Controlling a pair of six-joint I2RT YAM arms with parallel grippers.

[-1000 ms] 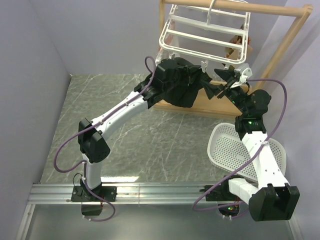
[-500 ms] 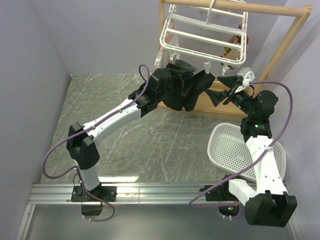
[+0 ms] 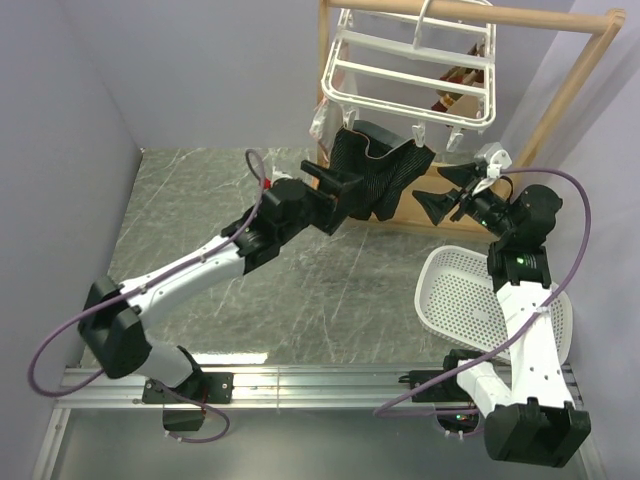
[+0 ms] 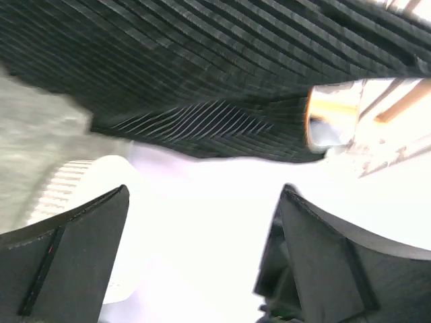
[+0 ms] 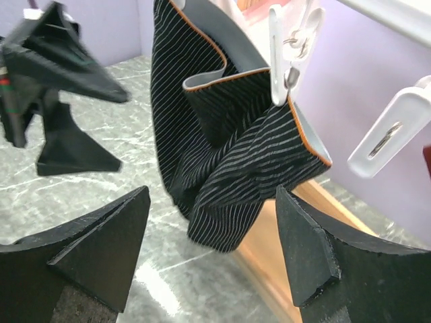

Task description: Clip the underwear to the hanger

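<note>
**Below the hanger (image 3: 405, 70): underwear (image 3: 378, 180) suspended, jaws of both arms open**

Under the near edge of the white hanger, the black striped underwear hangs in folds in front of the wooden frame (image 3: 560, 95). In the right wrist view a white clip (image 5: 283, 47) pinches its orange-trimmed waistband, and a second clip (image 5: 392, 134) beside it holds nothing. The left gripper (image 3: 338, 195) sits just beside the fabric's left side, jaws spread wide with nothing between them; its wrist view shows the cloth above the gap. The right gripper (image 3: 440, 190) stands near the fabric's right side, apart from it, jaws likewise open and empty. A white perforated basket (image 3: 470, 300) lies on the marbled tabletop (image 3: 300, 290) at right.
</note>
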